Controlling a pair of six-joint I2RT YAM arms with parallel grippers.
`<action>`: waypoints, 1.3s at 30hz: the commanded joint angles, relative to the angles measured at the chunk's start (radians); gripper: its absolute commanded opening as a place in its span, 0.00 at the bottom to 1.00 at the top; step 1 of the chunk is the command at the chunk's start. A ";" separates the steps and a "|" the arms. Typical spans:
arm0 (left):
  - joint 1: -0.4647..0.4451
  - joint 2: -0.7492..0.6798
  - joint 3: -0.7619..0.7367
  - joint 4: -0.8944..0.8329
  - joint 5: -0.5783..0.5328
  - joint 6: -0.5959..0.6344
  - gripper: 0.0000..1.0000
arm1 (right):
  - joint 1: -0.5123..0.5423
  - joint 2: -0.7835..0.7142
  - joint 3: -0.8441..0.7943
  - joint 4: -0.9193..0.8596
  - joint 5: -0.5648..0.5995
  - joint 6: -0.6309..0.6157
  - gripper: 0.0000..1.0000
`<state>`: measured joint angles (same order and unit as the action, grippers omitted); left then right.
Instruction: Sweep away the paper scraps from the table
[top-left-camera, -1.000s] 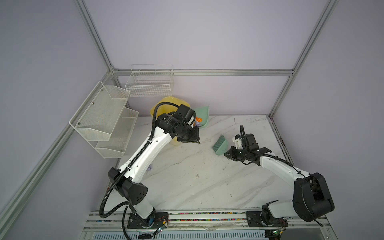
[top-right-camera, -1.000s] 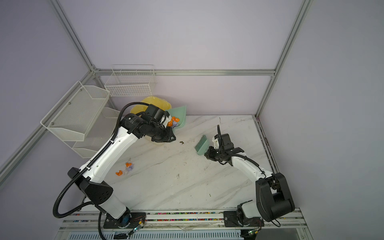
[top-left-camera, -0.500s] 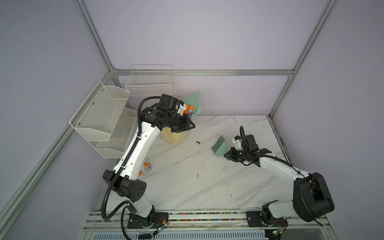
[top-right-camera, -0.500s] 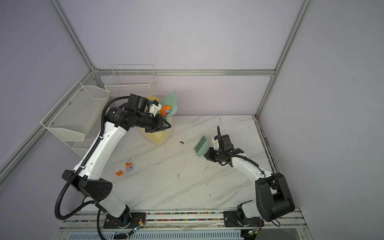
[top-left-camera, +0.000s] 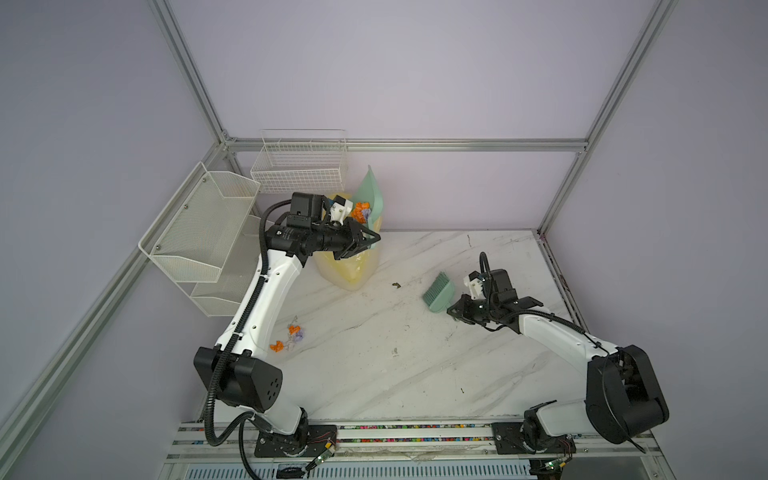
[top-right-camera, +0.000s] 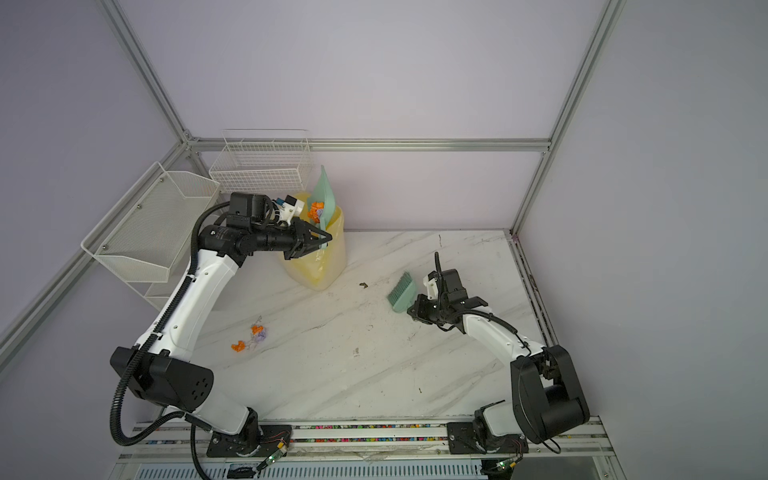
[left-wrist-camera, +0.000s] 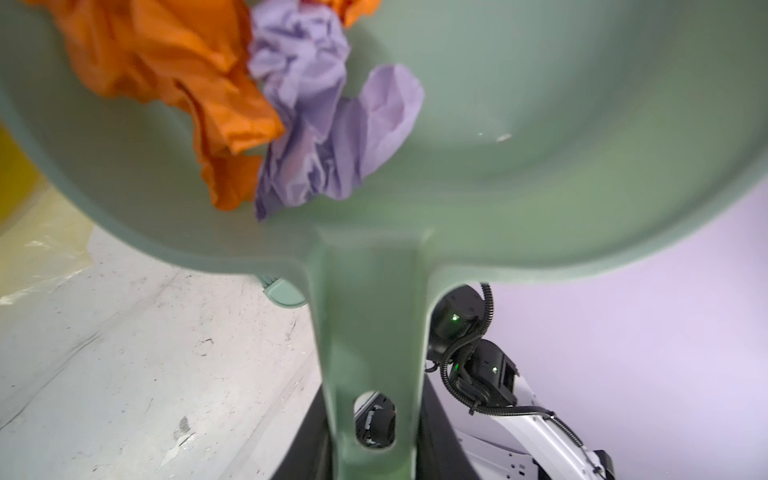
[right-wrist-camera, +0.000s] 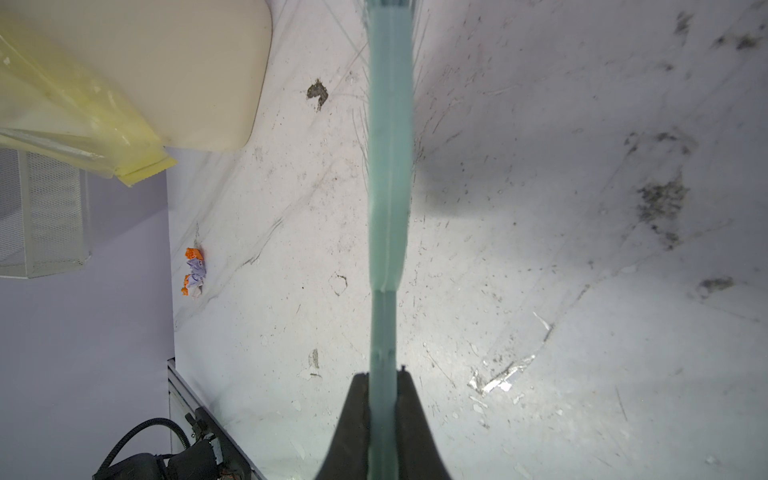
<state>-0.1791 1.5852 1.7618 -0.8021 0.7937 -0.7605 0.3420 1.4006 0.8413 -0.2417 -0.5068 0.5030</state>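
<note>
Above the yellow bin (top-left-camera: 348, 272), in both top views, a green dustpan (top-left-camera: 372, 192) is held steeply tilted by the left tool (top-left-camera: 371, 240), pinched on its handle; paper scraps (top-left-camera: 360, 211) are carried in it, and a few more are seen on the bench (top-left-camera: 415, 374), well apart from the bin. Right of the bin, a brush (top-left-camera: 435, 292) is clamped by the right tool (top-left-camera: 454, 311). From the left wrist, orange and lilac paper scraps (left-wrist-camera: 316, 124) are shown in the dustpan (left-wrist-camera: 561, 124) — from the right wrist, the brush (right-wrist-camera: 390, 166) is squeezed by its handle between the jaws.
</note>
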 joint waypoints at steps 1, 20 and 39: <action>0.028 -0.057 -0.077 0.203 0.130 -0.100 0.00 | -0.003 -0.007 0.010 0.032 -0.013 0.008 0.00; 0.180 -0.162 -0.550 1.168 0.392 -0.757 0.00 | -0.003 -0.022 0.013 0.036 -0.012 0.028 0.00; 0.180 -0.343 -0.369 0.058 0.216 0.160 0.00 | 0.023 -0.108 0.028 0.146 -0.153 0.123 0.00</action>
<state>-0.0013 1.2869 1.3094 -0.4801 1.0809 -0.8440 0.3500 1.3006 0.8413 -0.1410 -0.6079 0.6018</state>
